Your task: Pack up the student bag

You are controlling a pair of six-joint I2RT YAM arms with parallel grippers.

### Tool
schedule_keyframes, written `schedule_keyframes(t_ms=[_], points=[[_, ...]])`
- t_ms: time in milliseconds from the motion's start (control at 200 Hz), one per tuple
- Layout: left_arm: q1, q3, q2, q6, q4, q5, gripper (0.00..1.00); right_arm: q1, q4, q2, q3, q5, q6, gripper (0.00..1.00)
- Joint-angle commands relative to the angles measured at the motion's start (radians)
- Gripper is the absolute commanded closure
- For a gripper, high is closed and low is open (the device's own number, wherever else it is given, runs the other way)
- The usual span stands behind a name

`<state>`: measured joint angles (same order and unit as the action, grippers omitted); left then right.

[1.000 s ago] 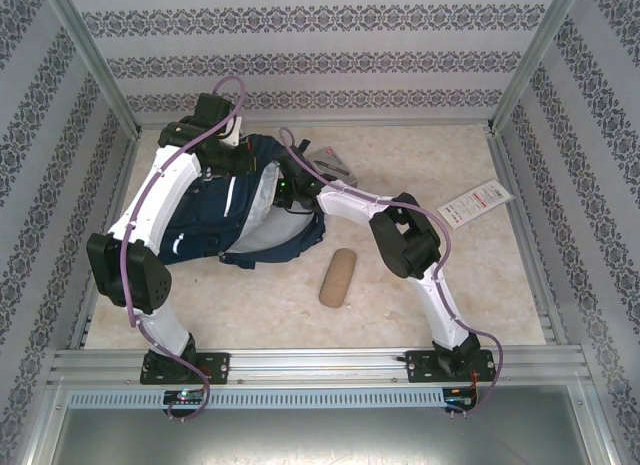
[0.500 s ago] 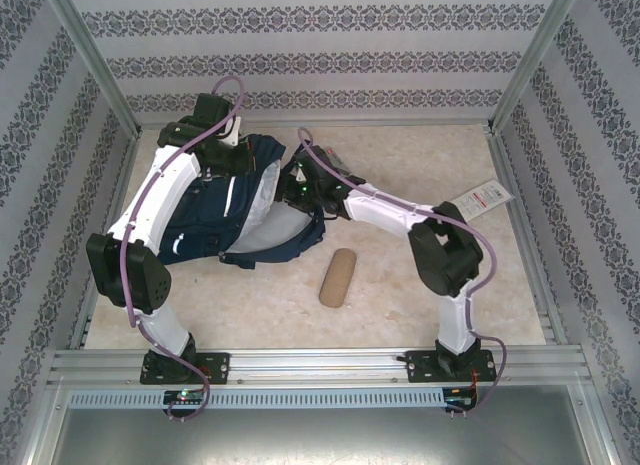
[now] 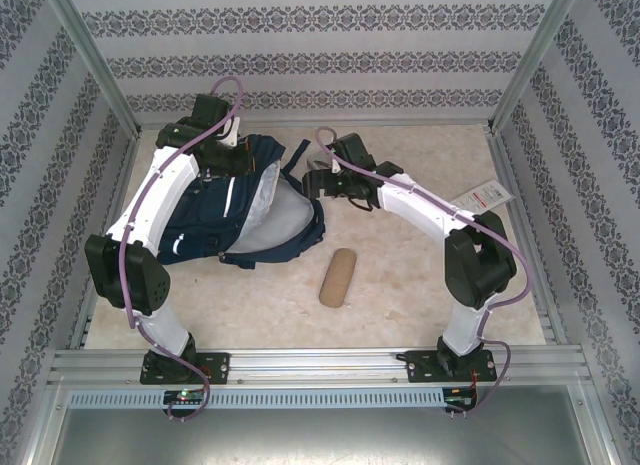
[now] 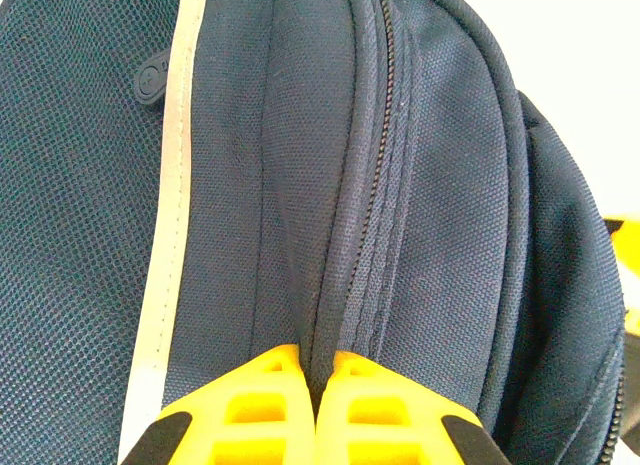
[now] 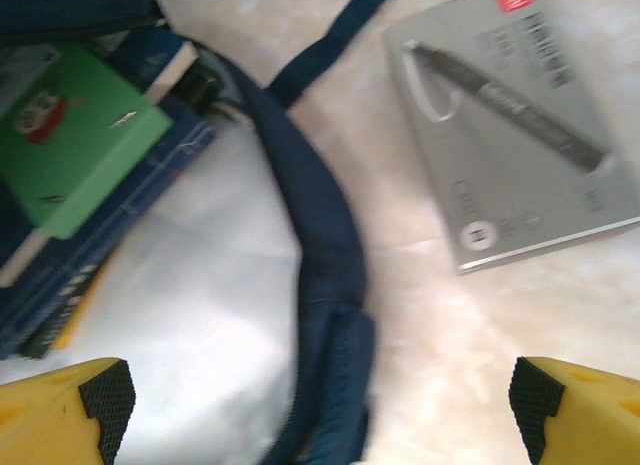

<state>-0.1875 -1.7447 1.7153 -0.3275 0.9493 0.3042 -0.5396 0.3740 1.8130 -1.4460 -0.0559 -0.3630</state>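
Because the bag (image 3: 210, 225) is soft navy cloth with no stiff wall, I judge it will sag and fold wherever I lift it, and the books inside should make it heavy and lopsided. It lies at the far left of the desk (image 3: 420, 285), its mouth gaping toward the right. The doubled seam beside the zip (image 4: 385, 135) looks like the firmest place to hold, and my left end effector (image 4: 316, 370) is pinched tight on a fold of cloth just there. My right end effector (image 5: 320, 395) stands wide, holding nothing, above the rim of the bag's mouth.

From above I get the whole layout: the bag under my left arm, a tan pouch (image 3: 338, 277) lying well apart on the near side. My left wrist view gives the weave, the pale stripe (image 4: 172, 235) and the grip itself. My right wrist view looks into the mouth: a green book (image 5: 75, 150) stacked on blue ones against the pale lining (image 5: 190, 315), and just to the right of the rim a grey box (image 5: 520, 145) with a pen pictured on it, blurred.
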Motion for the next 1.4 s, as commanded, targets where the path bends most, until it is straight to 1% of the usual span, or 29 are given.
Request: schedule_keyframes(t_ms=[0, 60, 145, 275, 430, 600, 719, 889, 1089, 1394], points=[[0.012, -0.004, -0.069, -0.008, -0.058, 0.045, 1.00, 0.037, 0.002, 0.022, 0.017, 0.068, 0.181, 0.02], [0.012, -0.007, -0.071, -0.007, -0.050, 0.043, 1.00, 0.053, 0.012, 0.051, 0.001, 0.104, 0.218, 0.02], [0.011, -0.004, -0.075, -0.006, -0.044, 0.041, 1.00, 0.078, 0.025, 0.094, -0.030, 0.103, 0.264, 0.02], [0.011, 0.000, -0.082, -0.006, -0.036, 0.037, 1.00, 0.101, 0.055, 0.159, -0.083, 0.058, 0.327, 0.02], [0.011, 0.001, -0.086, -0.011, -0.031, 0.027, 1.00, 0.105, 0.105, 0.233, -0.159, 0.031, 0.370, 0.02], [0.011, 0.007, -0.094, -0.016, -0.028, 0.012, 1.00, 0.118, 0.130, 0.283, -0.212, -0.035, 0.376, 0.02], [0.011, 0.018, -0.100, -0.019, -0.029, 0.007, 1.00, 0.121, 0.174, 0.335, -0.271, -0.006, 0.394, 0.02], [0.012, 0.026, -0.105, -0.022, -0.032, -0.001, 1.00, 0.134, 0.179, 0.368, -0.305, 0.017, 0.397, 0.02], [0.012, 0.025, -0.104, -0.025, -0.032, -0.005, 1.00, 0.150, 0.208, 0.417, -0.356, 0.006, 0.411, 0.02], [0.011, 0.009, -0.088, -0.021, -0.026, -0.010, 1.00, 0.154, 0.238, 0.481, -0.422, -0.057, 0.419, 0.02]])
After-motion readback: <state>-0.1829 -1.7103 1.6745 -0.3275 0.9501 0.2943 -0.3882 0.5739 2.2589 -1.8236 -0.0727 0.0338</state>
